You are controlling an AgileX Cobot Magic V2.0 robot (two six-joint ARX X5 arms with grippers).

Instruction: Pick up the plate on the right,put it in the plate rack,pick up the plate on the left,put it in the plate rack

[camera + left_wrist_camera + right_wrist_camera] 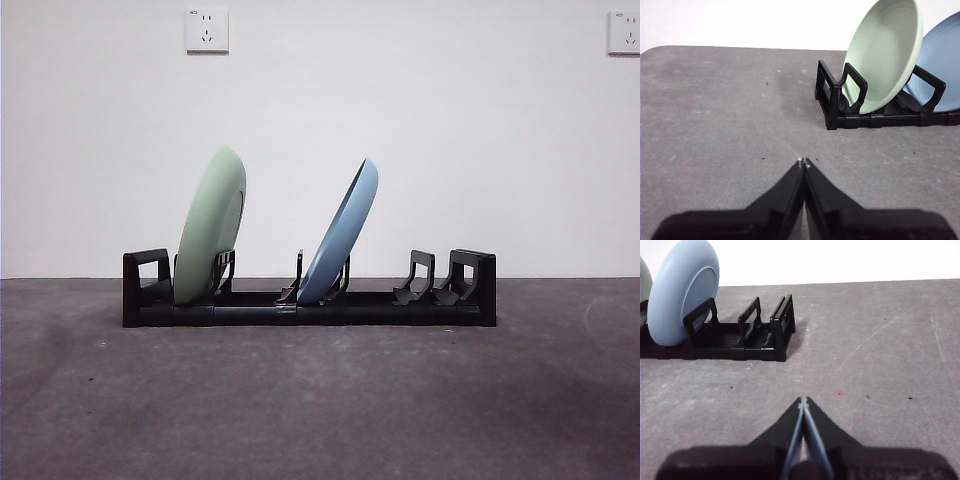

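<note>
Two smooth round plates, one pale green (211, 225) and one blue (342, 232), lean on edge in the single black plastic plate rack (310, 300) on the grey matte desk (320, 400). The left hand (804, 161) and right hand (803, 400) hover apart from it, jaws pressed together, empty.

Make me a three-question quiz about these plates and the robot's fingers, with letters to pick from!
1. Where does the green plate stand?
A. Flat on the table
B. In the plate rack, near one end
C. Held by a gripper

2. How many plates are in the rack?
A. One
B. Two
C. Four

3. How are the fingers of the left gripper?
A. Shut on nothing
B. Wide open
C. Shut on a plate

Answers: 1 B, the green plate leans between prongs beside an end block. 2 B, only the green plate and the blue plate stand there. 3 A, the tips meet over bare table, as do those of the right gripper.
</note>
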